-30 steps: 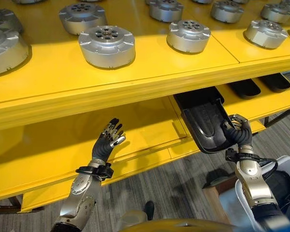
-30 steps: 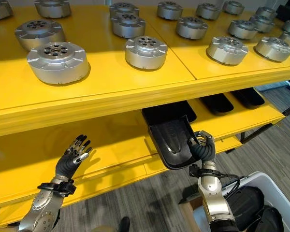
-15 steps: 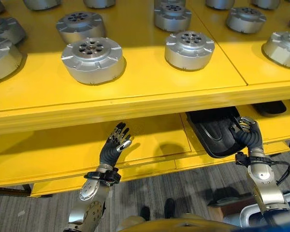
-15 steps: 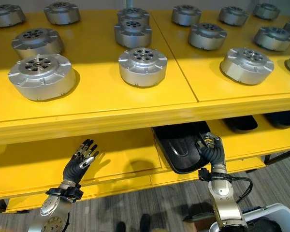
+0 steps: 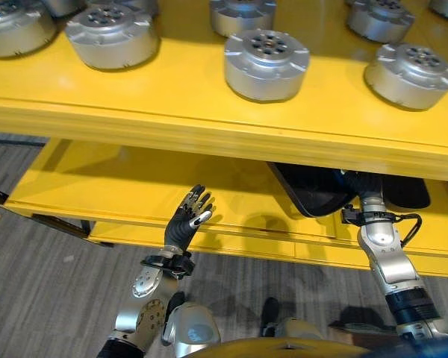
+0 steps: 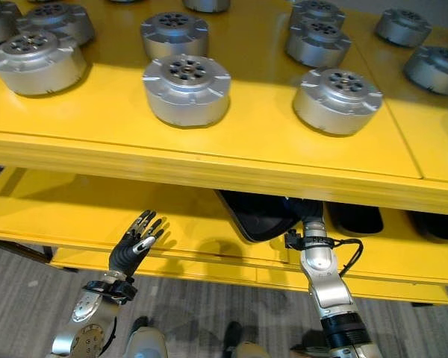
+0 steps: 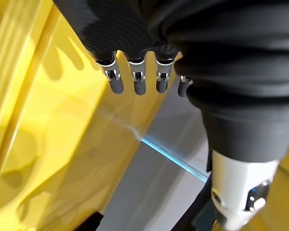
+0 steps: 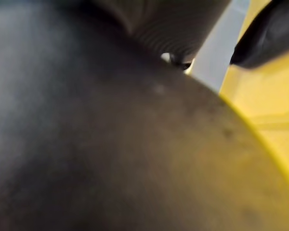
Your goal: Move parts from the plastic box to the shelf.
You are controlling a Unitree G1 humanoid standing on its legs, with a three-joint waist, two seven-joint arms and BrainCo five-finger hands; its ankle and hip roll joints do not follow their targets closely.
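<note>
A black moulded plastic part [image 5: 311, 192] is held over the lower yellow shelf [image 5: 119, 185], tucked under the upper shelf [image 5: 209, 133]. My right hand [image 5: 369, 197] holds the part's right edge. Its dark cover shows below the upper shelf's front edge, which hides the fingers. The right wrist view has the black part [image 8: 86, 144] very close in front. My left hand [image 5: 188, 220] is raised in front of the lower shelf, open and holding nothing, with its fingers [image 7: 135, 83] straight.
Several round silver metal parts [image 5: 266, 63] stand on the upper shelf. Two more black parts [image 6: 355, 218] [image 6: 434, 225] lie further right on the lower shelf. Grey carpet floor [image 5: 45, 283] lies below.
The camera has swung left and dropped, so the plastic box has left the picture. My right hand and the black part have gone deeper under the upper shelf. The left hand stays raised.
</note>
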